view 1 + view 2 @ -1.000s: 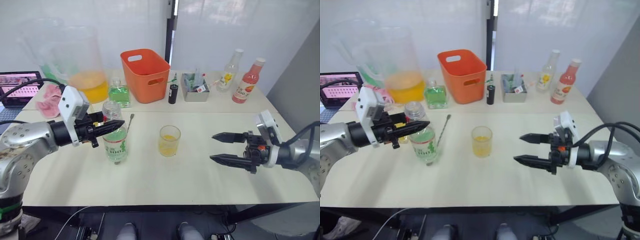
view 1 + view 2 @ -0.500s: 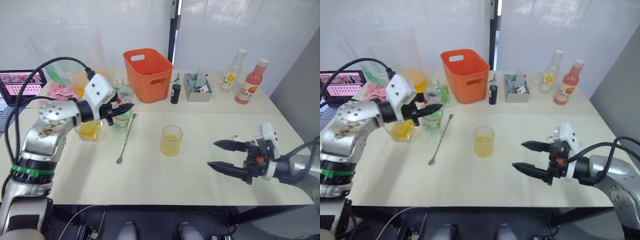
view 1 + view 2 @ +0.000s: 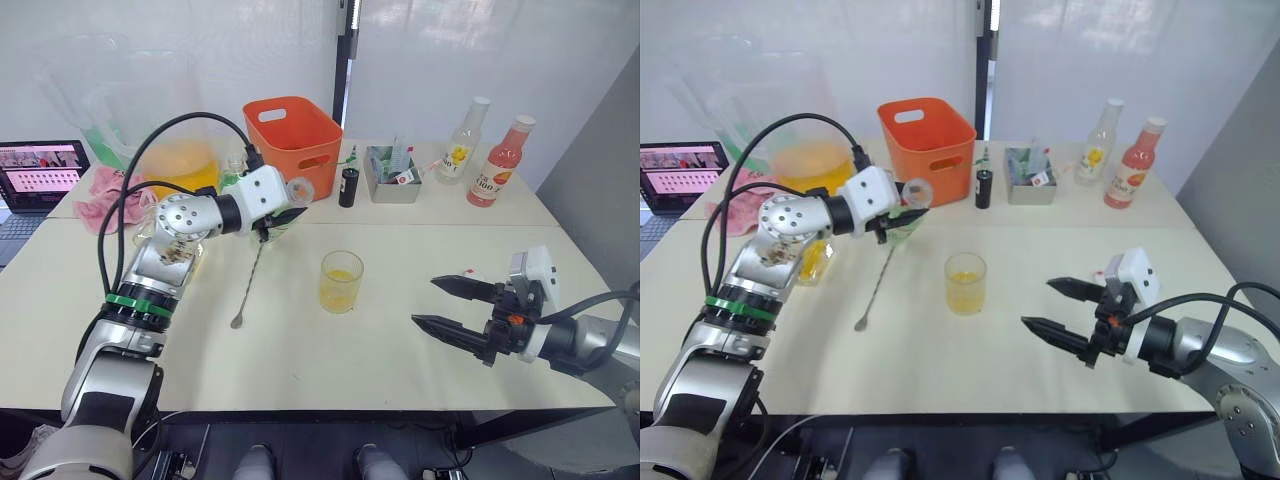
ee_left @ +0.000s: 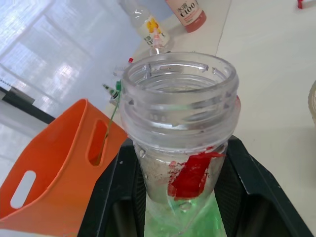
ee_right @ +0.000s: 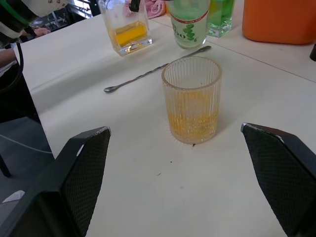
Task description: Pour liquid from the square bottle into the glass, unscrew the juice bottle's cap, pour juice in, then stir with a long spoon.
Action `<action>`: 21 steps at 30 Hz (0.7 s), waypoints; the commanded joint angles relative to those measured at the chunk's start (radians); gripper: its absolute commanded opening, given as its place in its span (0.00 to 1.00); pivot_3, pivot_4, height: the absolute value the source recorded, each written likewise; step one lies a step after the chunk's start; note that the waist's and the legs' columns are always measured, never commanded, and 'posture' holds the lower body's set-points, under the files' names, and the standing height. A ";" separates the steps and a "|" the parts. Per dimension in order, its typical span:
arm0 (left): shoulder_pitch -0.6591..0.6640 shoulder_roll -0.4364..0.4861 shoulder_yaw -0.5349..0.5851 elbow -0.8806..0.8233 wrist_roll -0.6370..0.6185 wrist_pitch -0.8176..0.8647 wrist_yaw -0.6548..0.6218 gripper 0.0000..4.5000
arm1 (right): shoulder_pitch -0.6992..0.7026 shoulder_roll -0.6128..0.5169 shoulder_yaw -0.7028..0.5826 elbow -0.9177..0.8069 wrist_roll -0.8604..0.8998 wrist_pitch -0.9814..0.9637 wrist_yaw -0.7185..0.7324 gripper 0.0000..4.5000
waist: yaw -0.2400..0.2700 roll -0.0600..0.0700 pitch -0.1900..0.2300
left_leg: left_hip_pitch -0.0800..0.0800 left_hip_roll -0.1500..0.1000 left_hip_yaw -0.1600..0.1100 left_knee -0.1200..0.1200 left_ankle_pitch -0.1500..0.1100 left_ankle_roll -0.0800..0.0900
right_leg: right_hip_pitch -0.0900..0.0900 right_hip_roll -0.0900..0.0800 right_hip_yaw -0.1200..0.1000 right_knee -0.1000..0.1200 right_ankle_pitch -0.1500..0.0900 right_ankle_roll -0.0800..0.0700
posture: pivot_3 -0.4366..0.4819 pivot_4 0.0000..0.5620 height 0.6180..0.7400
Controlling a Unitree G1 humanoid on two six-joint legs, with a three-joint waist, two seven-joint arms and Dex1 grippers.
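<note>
My left claw [image 4: 180, 197] pinches the uncapped clear plastic green-labelled juice bottle [image 4: 180, 128] tilted near the orange bin, my right claw [image 3: 452, 304] spread; next, I reckon, pouring over the ribbed glass tumbler [image 3: 340, 282] mid-bench.

Ribbed clear glass [image 5: 191, 98], clear plastic juice bottle [image 4: 180, 123], thin shiny metal long spoon [image 5: 153, 71], matt pale table [image 3: 300, 350]

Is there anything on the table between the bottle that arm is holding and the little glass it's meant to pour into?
Nothing stands in the way. The left gripper is shut on the juice bottle, its cap off. Between it and the glass the long spoon lies flat on the table, too low to block a pour.
</note>
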 commanded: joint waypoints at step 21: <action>-0.059 -0.054 -0.074 0.101 0.380 -0.410 0.302 0.31 | -0.013 -0.025 0.004 0.000 0.006 -0.033 -0.008 0.99 | 0.003 0.000 0.000 | 0.000 -0.001 0.000 0.001 0.000 0.000 | 0.001 0.000 0.000 0.000 0.001 0.001 | 0.48 0.27 1.00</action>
